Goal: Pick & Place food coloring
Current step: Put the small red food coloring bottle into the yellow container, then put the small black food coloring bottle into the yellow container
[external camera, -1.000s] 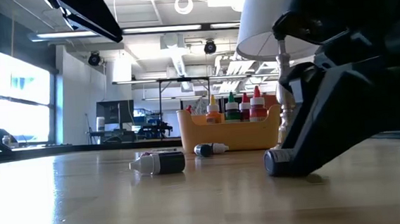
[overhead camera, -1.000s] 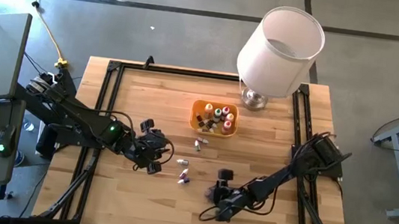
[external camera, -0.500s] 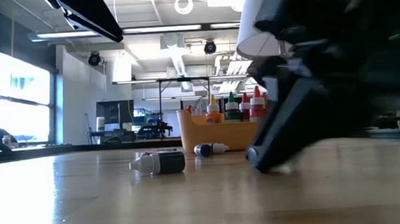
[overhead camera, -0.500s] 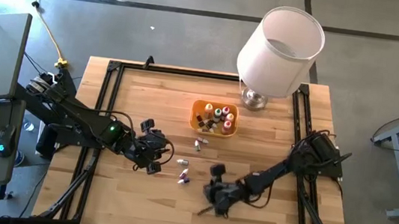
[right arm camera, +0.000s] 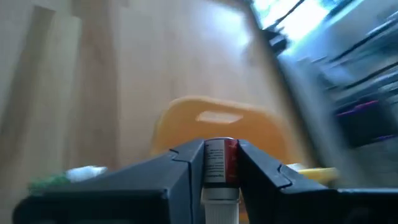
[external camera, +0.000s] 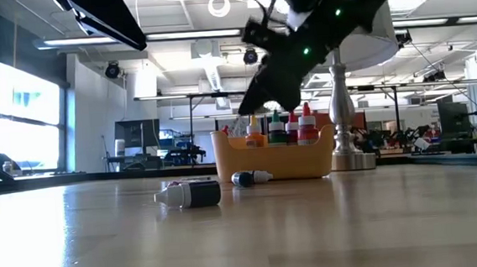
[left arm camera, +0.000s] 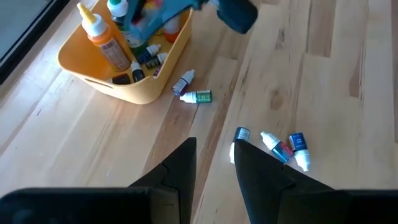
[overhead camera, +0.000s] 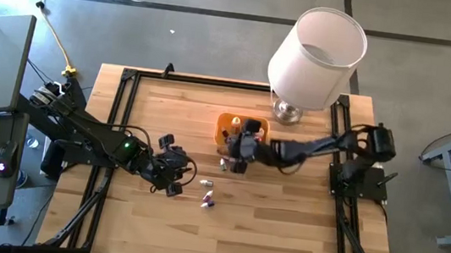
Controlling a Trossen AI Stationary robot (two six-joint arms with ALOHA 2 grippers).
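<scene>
The right arm reaches level across the table from its base, its right gripper [overhead camera: 238, 148] hanging over the near rim of the orange tray [overhead camera: 262, 149]. Between its fingers [right arm camera: 185, 163] sits a red-labelled food coloring bottle [right arm camera: 215, 163], pinched from both sides, with the tray directly beyond the fingertips. More bottles stand upright inside the tray [external camera: 282, 129], just under and behind the claw. Two bottles lie on the wood just beside the tray's front wall [left arm camera: 194, 94], below the claw. The left arm is held still above the table, well apart, its left gripper [left arm camera: 213, 155] slightly parted and empty, with three bottles [left arm camera: 283, 149] lying near its tips.
</scene>
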